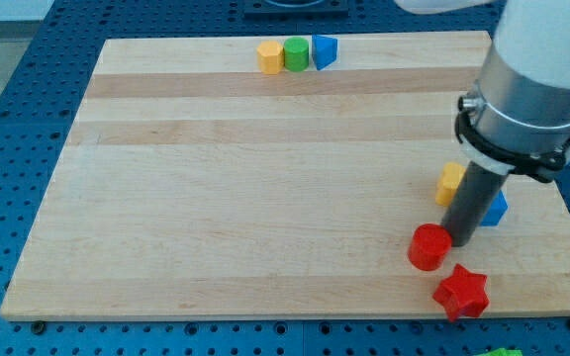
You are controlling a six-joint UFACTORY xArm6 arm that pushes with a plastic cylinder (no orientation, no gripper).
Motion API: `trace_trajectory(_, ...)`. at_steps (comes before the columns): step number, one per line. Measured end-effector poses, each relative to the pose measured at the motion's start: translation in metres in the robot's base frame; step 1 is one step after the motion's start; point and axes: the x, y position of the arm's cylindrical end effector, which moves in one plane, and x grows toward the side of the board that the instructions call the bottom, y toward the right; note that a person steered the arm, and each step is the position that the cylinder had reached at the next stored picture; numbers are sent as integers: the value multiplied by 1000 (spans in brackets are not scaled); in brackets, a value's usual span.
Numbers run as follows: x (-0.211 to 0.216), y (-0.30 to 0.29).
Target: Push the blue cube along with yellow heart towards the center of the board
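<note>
The blue cube [496, 210] sits near the view's right edge of the wooden board [216, 198], mostly hidden behind my rod. The yellow heart [450, 183] lies just to its left, also partly hidden by the rod. My tip [460, 240] rests on the board just below and between these two blocks, touching or nearly touching a red cylinder [428, 247] on its left.
A red star [462, 293] lies near the board's bottom edge, below my tip. At the view's top stand a yellow block [269, 56], a green cylinder [296, 54] and a blue block [324, 51] in a row.
</note>
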Motion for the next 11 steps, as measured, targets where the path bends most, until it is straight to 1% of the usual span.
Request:
trace_trajectory(3,0,-80)
trace_trajectory(4,0,-85)
trace_trajectory(5,0,-45)
trace_trajectory(6,0,10)
trace_trajectory(8,3,87)
trace_trajectory(10,-19,45)
trace_trajectory(11,-33,40)
